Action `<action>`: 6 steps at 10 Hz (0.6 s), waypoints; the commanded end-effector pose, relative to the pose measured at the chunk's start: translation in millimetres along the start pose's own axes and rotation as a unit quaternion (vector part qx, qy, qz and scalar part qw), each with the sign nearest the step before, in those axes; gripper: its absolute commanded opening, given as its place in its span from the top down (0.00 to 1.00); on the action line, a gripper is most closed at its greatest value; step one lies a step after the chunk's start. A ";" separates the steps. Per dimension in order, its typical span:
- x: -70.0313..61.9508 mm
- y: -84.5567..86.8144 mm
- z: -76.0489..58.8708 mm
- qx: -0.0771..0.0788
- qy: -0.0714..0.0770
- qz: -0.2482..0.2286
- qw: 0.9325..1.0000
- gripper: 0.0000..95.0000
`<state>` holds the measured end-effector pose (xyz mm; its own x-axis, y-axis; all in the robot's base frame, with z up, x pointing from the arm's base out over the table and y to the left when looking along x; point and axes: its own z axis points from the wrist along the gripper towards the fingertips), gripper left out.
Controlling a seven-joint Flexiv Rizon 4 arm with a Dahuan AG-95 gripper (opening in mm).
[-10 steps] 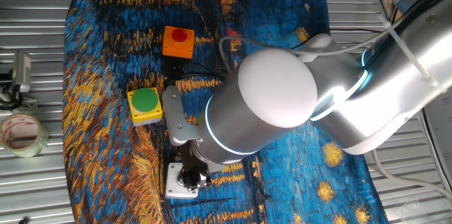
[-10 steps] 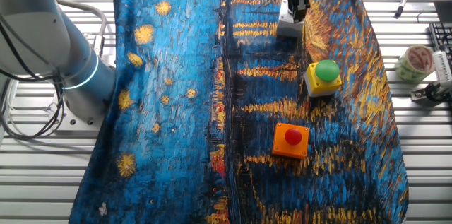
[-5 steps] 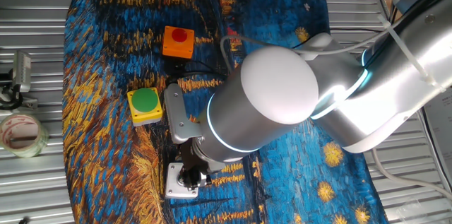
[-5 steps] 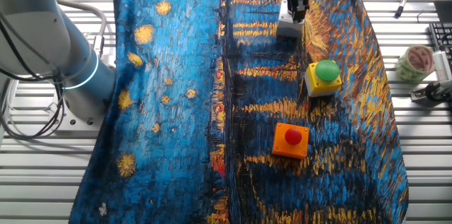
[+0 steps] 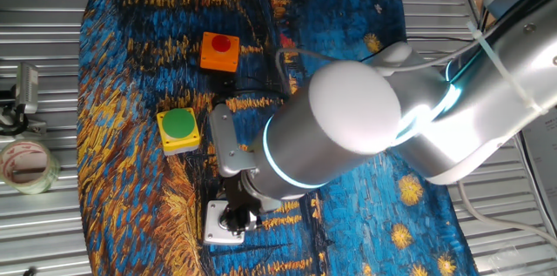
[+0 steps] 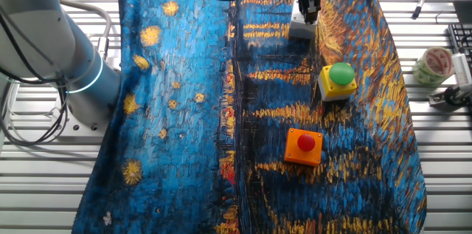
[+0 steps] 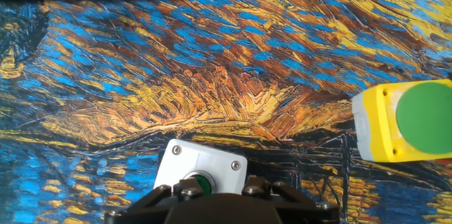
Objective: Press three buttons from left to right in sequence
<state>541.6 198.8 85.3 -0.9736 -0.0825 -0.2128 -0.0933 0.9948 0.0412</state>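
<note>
Three button boxes sit on a blue and orange painted cloth. The orange box with a red button [image 5: 219,51] is farthest, also in the other fixed view [image 6: 304,146]. The yellow box with a large green button [image 5: 179,129] [image 6: 338,80] [image 7: 406,119] is in the middle. The white box [image 5: 218,224] [image 6: 301,29] [image 7: 201,166] has a small green button [image 7: 202,180]. My gripper [image 5: 233,216] [image 6: 308,9] stands right over the white box, its tip at the small button. The hand view shows the gripper's dark housing [image 7: 212,206] and fingers. The hand view shows the fingertips' gap.
The arm's large elbow [image 5: 348,128] hangs over the cloth's middle. A tape roll [image 5: 26,164] [image 6: 434,64] and a metal clamp [image 5: 19,95] lie on the ribbed metal table beside the cloth. A black cable [image 5: 252,93] runs by the boxes. The arm's base [image 6: 74,79] stands at one side.
The arm's elbow has shifted a little to the right and down in one fixed view. The gripper stays over the white box. The boxes have not moved.
</note>
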 end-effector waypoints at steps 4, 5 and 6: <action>-6.4 -0.4 -16.4 0.007 0.042 0.000 0.999 0.60; -6.7 -0.3 -17.7 0.008 0.051 0.002 0.999 0.60; -6.7 -0.3 -17.7 0.007 0.051 0.002 0.999 0.60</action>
<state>543.5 197.0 105.3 -0.9905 -0.0838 -0.1093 -0.0873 0.9958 0.0277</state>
